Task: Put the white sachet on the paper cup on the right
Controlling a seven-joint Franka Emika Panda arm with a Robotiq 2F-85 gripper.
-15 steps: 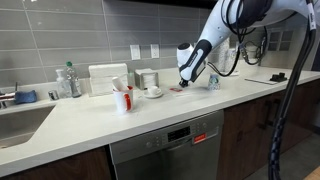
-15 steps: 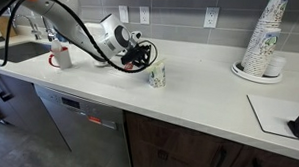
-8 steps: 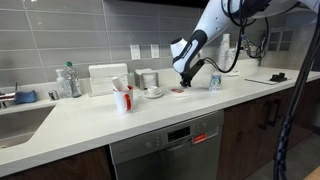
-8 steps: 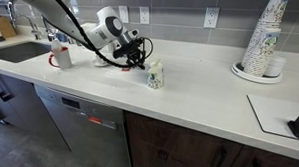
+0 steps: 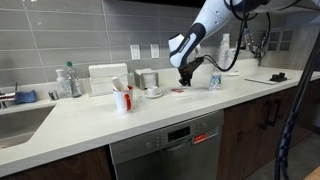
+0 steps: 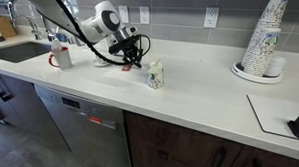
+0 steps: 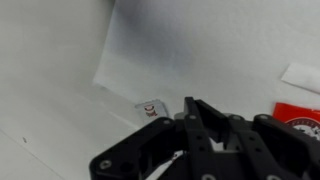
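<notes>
Robotiq gripper (image 5: 184, 84) low over white counter (image 5: 90, 125), fingers pointing down, close to tiled backsplash, arm reaching in from upper right of that view. Shows in both exterior views; from opposite side, gripper (image 6: 136, 62) hangs at end of arm w/ black cables looped round wrist. Wrist view: black linkages of gripper (image 7: 192, 108) fill bottom of pic, fingertips mostly hidden by own body, so can't tell how far apart fingers sit or whether anything's pinched between them. White sachet (image 7: 148, 107), small, w/ red print, lies flat on counter just beside finger tip in wrist view; touching or not, can't say. Red sachet (image 7: 300, 116) flat on counter at right edge of same pic, apart from white one; another pale scrap above it, cut off by frame, not identifiable. In an exterior view, small reddish and pale bits on counter right under gripper, too small to sort out. Paper cup (image 5: 215, 81), patterned, upright on counter, near gripper but clearly apart, to its right in that view; same paper cup (image 6: 155, 75) stands nearer counter's front edge than gripper. Something pale visible at top of cup. White-and-red mug (image 5: 123, 100) w/ white items sticking out, further along counter, well apart from gripper. Bottle (image 5: 70, 80) and sink (image 5: 20, 118) at far end. Stack of cups (image 6: 266, 34) on a plate, well apart on other side. Dishwasher (image 5: 165, 150) under counter.
</notes>
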